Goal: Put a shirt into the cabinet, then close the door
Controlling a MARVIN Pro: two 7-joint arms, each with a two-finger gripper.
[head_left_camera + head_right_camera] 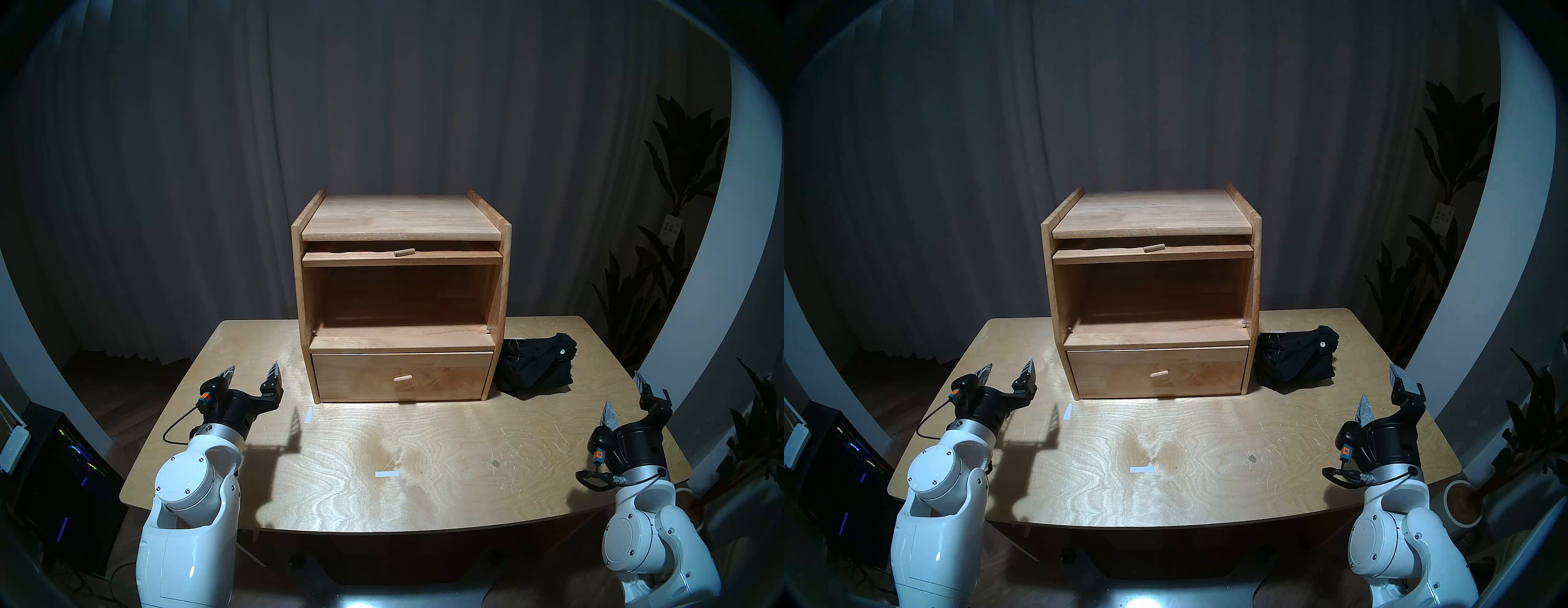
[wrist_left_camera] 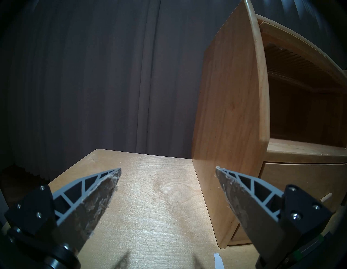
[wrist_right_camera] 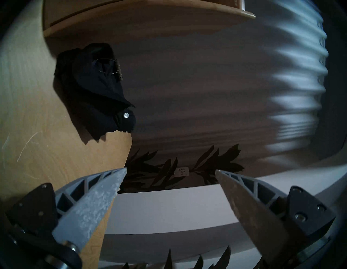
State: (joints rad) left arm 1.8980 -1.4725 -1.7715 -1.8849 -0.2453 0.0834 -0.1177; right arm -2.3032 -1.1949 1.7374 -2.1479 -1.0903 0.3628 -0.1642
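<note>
1. Both hands are empty: the left gripper (image 1: 253, 372) hovers over the table's left part with its jaws spread wide, and the right gripper (image 1: 627, 395) hangs by the table's right edge, jaws just as wide, nothing between them.
2. The black, lumpy fabric shirt (image 1: 535, 363) lies on the pale plywood table (image 1: 424, 475), just beside the right wall of the light-brown wooden box cabinet (image 1: 401, 297); whether it touches that wall I cannot tell.
3. The cabinet's large compartment stands open and bare. The light wooden flap door (image 1: 401, 255), with its small peg knob, appears slid back flat under the top board; below, the plain wooden drawer front (image 1: 402, 376) is shut.
4. Judged from this, nothing of the task is done; the right gripper is the nearer one to the shirt.
5. Risks:
   - A shallow pinch on a loose fold could let the bundle unroll and drag.
   - A trailing sleeve over the compartment's sill would likely jam the door.
   - Reaching close to the cabinet wall could knock or shift the cabinet.
   - Mistaking the drawer's peg for the door's would pull the wrong panel.
</note>
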